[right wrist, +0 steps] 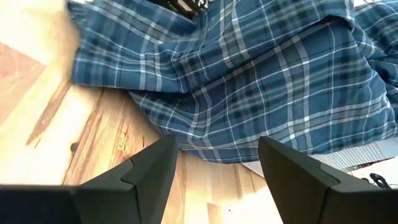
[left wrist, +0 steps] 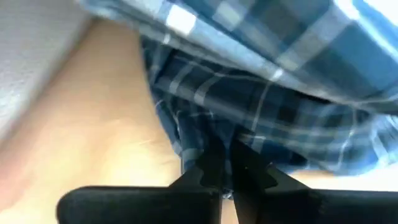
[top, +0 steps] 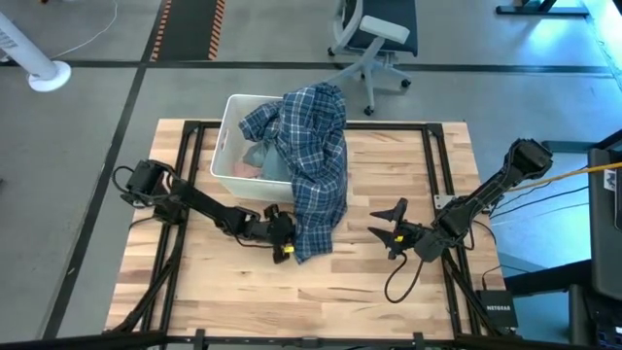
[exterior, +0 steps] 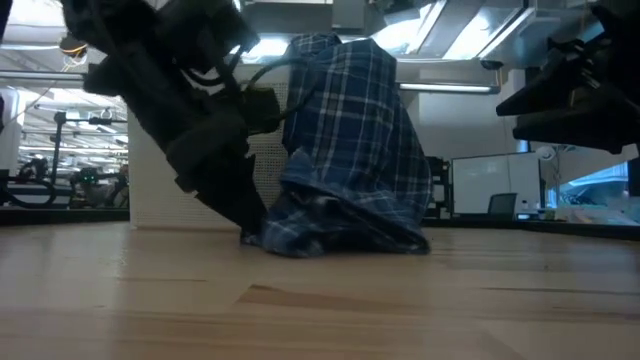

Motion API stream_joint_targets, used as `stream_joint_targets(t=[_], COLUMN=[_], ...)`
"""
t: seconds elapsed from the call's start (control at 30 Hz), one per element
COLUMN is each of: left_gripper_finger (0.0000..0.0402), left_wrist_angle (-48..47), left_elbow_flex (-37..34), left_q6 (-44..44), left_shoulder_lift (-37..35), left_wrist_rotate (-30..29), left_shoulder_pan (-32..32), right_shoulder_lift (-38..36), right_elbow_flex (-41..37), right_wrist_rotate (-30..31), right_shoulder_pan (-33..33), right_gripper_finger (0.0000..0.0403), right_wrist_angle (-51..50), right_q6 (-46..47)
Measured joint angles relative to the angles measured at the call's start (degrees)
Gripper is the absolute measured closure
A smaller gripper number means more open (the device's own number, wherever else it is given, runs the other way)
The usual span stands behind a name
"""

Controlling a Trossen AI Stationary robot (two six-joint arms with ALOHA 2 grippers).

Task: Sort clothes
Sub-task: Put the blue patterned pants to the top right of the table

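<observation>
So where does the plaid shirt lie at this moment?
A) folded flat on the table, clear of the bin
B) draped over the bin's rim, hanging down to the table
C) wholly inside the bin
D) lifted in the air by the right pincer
B: the shirt spills over the bin onto the table, its lower edge pinched by the left pincer.

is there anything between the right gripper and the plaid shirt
Nothing visible. The right gripper sits open over bare table beside the plaid shirt, which hangs out of the bin. The left gripper pinches the shirt's opposite edge.
</observation>
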Motion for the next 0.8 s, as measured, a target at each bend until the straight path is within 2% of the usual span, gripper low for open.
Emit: stream_joint_targets(t=[0.2,0.47,0.53,0.8], left_gripper_finger=[0.0396,0.0398,0.0398,0.0399], left_wrist_angle=[-0.9,-0.5,-0.2,0.2], left_elbow_flex=[6.8,19.0,22.1,31.8], left_q6=[4.1,22.0,27.4,49.8], left_shoulder_lift=[0.4,-1.0,-2.8,-12.0], left_wrist_rotate=[9.0,7.5,4.8,-12.7], left_shoulder_pan=[-2.8,-2.2,-1.5,2.3], right_shoulder_lift=[0.0,0.0,0.0,0.8], right_elbow_flex=[0.0,0.0,0.0,0.0], right_wrist_rotate=[0.0,0.0,0.0,0.0], right_shoulder_pan=[0.0,0.0,0.0,0.0], right_gripper_finger=[0.0159,0.0159,0.0159,0.0159], right_wrist_angle=[-0.1,-0.3,-0.4,-1.3], right_q6=[0.0,1.4,1.4,1.8])
